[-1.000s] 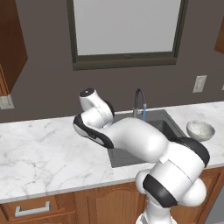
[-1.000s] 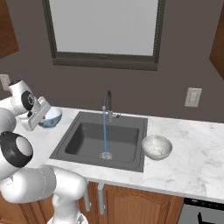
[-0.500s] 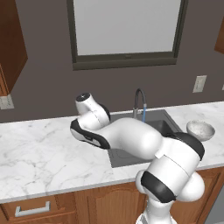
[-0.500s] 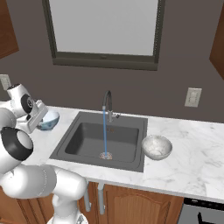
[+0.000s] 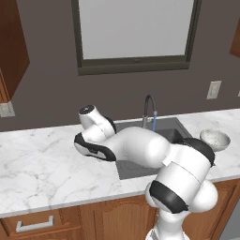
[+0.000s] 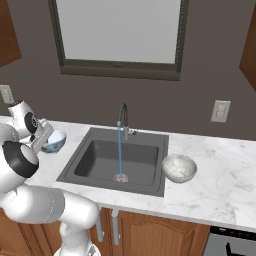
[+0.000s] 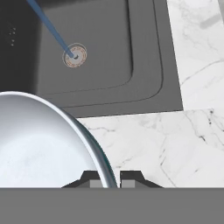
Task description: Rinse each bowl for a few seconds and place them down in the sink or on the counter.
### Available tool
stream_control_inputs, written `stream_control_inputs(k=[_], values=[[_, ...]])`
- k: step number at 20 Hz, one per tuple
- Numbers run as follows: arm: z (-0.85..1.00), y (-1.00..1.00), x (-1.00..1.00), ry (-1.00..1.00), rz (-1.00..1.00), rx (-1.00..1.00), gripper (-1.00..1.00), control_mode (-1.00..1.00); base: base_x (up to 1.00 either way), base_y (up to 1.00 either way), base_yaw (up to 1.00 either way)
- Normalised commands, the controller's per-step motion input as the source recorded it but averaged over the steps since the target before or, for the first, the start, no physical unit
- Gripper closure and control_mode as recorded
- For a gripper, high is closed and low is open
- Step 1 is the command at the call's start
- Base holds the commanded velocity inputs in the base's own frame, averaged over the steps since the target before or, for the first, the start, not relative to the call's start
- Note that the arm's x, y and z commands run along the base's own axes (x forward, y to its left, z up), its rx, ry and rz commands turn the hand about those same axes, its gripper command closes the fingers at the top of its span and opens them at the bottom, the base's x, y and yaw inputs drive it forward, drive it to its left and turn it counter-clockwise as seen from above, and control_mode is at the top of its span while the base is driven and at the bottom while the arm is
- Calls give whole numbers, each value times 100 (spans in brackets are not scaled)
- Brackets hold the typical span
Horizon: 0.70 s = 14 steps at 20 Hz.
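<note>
The light blue bowl is held over the white marble counter just left of the sink. My gripper reaches it from the left. In the hand view the bowl shows its white inside, and its rim runs between my gripper's two narrowly spaced fingertips, which are shut on it. The speckled bowl sits upright on the counter right of the basin, also seen in the left base view. Water falls from the faucet onto the drain.
The dark basin lies beyond the held bowl, with the blue stream hitting the drain. Bare marble borders the sink. A wall with a window and an outlet backs the counter. My arm spans the basin's left side.
My hand has sunk lower and slightly left with the light blue bowl. The speckled bowl stays where it was, and the water keeps running.
</note>
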Motion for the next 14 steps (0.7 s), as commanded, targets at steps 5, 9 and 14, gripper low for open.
stream_control_inputs(k=[5, 9, 14], values=[[-19, 9, 0, 0, 0, 0, 100, -100, 0, 0, 0], [-21, 10, 0, 1, 0, 0, 100, -100, 0, 0, 0], [-20, 9, 0, 2, 0, 0, 100, -100, 0, 0, 0]])
